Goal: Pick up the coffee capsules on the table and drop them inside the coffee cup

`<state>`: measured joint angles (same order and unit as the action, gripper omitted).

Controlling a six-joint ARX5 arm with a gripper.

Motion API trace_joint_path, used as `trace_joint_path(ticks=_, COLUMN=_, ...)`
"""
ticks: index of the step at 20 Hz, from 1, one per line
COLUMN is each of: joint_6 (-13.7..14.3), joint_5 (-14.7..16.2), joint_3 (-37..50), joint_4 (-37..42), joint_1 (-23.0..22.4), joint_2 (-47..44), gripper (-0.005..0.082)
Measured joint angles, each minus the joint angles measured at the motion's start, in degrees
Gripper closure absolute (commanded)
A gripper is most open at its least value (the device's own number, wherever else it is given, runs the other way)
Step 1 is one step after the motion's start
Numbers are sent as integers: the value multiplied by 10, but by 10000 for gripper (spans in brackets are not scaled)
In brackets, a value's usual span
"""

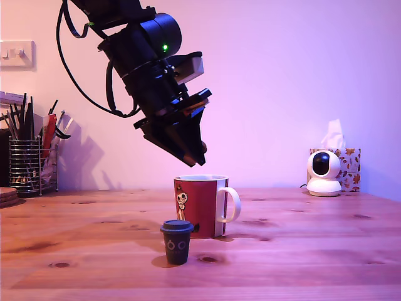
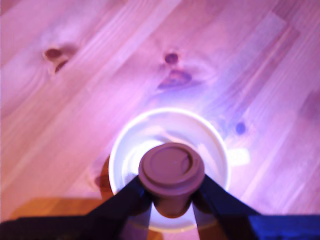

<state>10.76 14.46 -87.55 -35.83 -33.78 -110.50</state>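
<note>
The red coffee cup (image 1: 199, 207) with a white handle and a pale skeleton figure stands mid-table. In the wrist view its white inside (image 2: 131, 150) lies straight below the brown capsule (image 2: 171, 172). My gripper (image 1: 199, 157) hangs tilted just above the cup's rim and is shut on that brown capsule, one finger (image 2: 130, 197) on each side under its rimmed lid. In the exterior view the fingers hide most of the capsule. A dark grey-green capsule (image 1: 177, 241) with circle marks stands upright on the table in front of the cup, toward the exterior view's left.
A wire utensil holder (image 1: 26, 164) with pens stands at the exterior view's far left. A small white camera (image 1: 324, 172) and a tissue box (image 1: 348, 166) sit at the back right. The wooden table (image 1: 301, 238) carries dark knots.
</note>
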Motion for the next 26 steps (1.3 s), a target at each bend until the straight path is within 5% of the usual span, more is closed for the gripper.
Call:
trace_joint_path(ticks=4, joint_6=4, joint_5=-10, joint_3=0, joint_4=-2, joint_1=-5, joint_2=0, gripper=614)
trace_joint_path(ticks=7, joint_6=12, joint_5=-32, joint_3=0, joint_4=-2, joint_1=-11, joint_2=0, gripper=344)
trace_joint_path(ticks=12, joint_6=14, joint_5=-65, joint_3=0, joint_4=3, joint_1=-18, joint_2=0, gripper=168)
trace_joint_path(ticks=19, joint_6=23, joint_5=-60, joint_3=0, joint_4=3, joint_1=-18, joint_2=0, gripper=164)
trace_joint_path(ticks=22, joint_6=23, joint_5=-61, joint_3=0, joint_4=2, joint_1=-17, joint_2=0, gripper=242)
trace_joint_path(ticks=26, joint_6=23, joint_5=-65, joint_3=0, joint_4=-9, joint_1=-17, joint_2=0, gripper=693)
